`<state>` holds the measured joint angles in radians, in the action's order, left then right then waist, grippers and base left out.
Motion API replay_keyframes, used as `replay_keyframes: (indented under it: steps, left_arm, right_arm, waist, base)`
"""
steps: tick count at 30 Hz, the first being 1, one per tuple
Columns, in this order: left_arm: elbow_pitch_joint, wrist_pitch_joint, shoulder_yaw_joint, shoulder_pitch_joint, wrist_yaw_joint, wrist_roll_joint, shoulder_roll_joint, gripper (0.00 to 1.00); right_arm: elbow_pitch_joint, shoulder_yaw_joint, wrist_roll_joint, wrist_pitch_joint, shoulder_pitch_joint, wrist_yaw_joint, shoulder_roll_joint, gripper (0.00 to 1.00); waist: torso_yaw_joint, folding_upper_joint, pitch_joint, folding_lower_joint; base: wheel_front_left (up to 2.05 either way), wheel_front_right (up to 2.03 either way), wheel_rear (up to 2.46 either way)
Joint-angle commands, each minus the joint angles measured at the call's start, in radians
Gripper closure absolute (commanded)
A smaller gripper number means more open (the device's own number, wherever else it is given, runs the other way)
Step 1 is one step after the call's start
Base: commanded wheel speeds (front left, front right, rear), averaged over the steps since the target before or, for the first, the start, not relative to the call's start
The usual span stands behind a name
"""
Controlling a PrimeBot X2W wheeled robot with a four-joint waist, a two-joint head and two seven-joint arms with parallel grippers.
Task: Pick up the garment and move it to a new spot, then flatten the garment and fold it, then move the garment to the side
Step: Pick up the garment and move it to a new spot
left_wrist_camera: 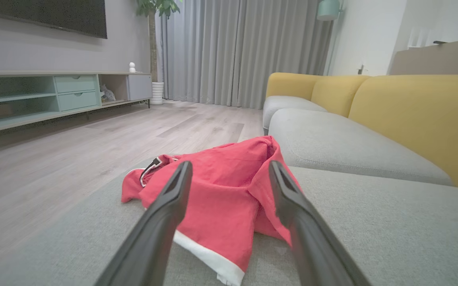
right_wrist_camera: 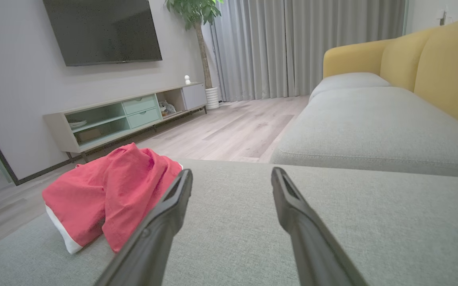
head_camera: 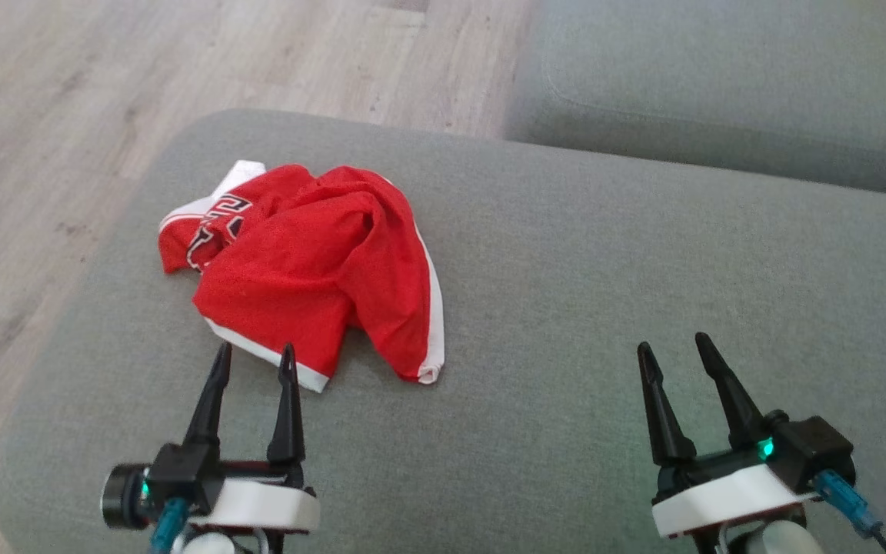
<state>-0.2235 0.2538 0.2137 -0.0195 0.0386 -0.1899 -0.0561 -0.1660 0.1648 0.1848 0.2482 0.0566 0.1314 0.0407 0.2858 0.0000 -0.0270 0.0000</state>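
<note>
The garment [head_camera: 312, 261] is a red jersey with white trim and dark lettering, crumpled in a heap on the left part of the grey sofa cushion [head_camera: 566, 308]. My left gripper [head_camera: 254, 360] stands open just in front of the heap's near white hem, nothing between its fingers. In the left wrist view the garment [left_wrist_camera: 221, 190] lies straight ahead between the open fingers of the left gripper [left_wrist_camera: 231, 169]. My right gripper [head_camera: 674, 350] is open over bare cushion, well to the right of the heap. The right wrist view has the garment [right_wrist_camera: 109, 190] at the left, beside the open right gripper [right_wrist_camera: 232, 174].
The cushion's left and far edges drop to a wooden floor [head_camera: 66, 115]. A second grey cushion [head_camera: 720, 85] lies at the back right, with yellow backrests [left_wrist_camera: 420, 115] behind. A low TV cabinet [right_wrist_camera: 125, 115] stands across the room.
</note>
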Motion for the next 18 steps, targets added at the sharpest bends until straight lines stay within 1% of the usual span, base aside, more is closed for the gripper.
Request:
replay_keyframes:
  steps: [1,4,6,7,9,10,12,14,16,18]
  left_arm:
    - [0.034,0.008,-0.043,-0.063,-0.009,0.016,-0.011,0.0]
    - [0.015,0.008,-0.044,-0.129,-0.034,0.03,-0.043,0.0]
    - [-0.008,-0.017,-0.032,-0.198,-0.06,0.048,-0.078,0.0]
    - [-0.034,-0.072,-0.02,-0.281,-0.093,0.062,-0.117,0.0]
    - [-0.062,-0.14,-0.008,-0.368,-0.12,0.069,-0.154,0.0]
    - [-0.062,-0.14,-0.008,-0.368,-0.12,0.069,-0.154,0.0]
    - [-0.093,-0.216,0.009,-0.45,-0.143,0.062,-0.186,0.0]
    - [-0.135,-0.307,0.026,-0.516,-0.157,0.031,-0.207,0.0]
    - [-0.169,-0.386,0.049,-0.573,-0.165,0.001,-0.234,0.0]
    - [-0.193,-0.432,0.077,-0.619,-0.168,-0.021,-0.262,0.0]
  right_arm:
    - [0.037,0.021,0.0,0.014,-0.032,-0.001,0.009,0.0]
    - [0.043,0.011,-0.002,0.014,-0.046,-0.001,0.009,0.0]
    - [0.046,0.004,-0.005,0.014,-0.056,-0.001,0.009,0.0]
    - [0.051,0.0,-0.01,0.014,-0.069,-0.001,0.009,0.0]
    - [0.057,-0.004,-0.015,0.014,-0.083,-0.001,0.009,0.0]
    - [0.057,-0.004,-0.015,0.014,-0.083,-0.001,0.009,0.0]
    - [0.063,-0.008,-0.017,0.014,-0.098,-0.001,0.009,0.0]
    - [0.068,-0.011,-0.018,0.014,-0.11,-0.001,0.009,0.0]
    - [0.07,-0.011,-0.017,0.014,-0.121,-0.001,0.009,0.0]
    - [0.07,-0.01,-0.017,0.014,-0.133,-0.001,0.009,0.0]
  waist:
    - [-0.015,0.0,0.019,0.0]
    - [-0.032,0.0,0.048,0.0]
    - [-0.042,0.0,0.07,0.0]
    - [-0.052,0.0,0.095,0.0]
    - [-0.06,0.0,0.119,0.0]
    - [-0.06,0.0,0.119,0.0]
    - [-0.069,0.0,0.144,0.0]
    - [-0.079,0.0,0.163,0.0]
    - [-0.092,0.0,0.182,0.0]
    - [-0.105,0.0,0.198,0.0]
  base:
    - [0.0,0.0,0.0]
    - [0.0,0.0,0.0]
    - [0.0,0.0,0.0]
    - [0.0,0.0,0.0]
    - [0.0,0.0,0.0]
    - [0.0,0.0,0.0]
    - [0.0,0.0,0.0]
    - [0.0,0.0,0.0]
    - [0.0,0.0,0.0]
    - [0.0,0.0,0.0]
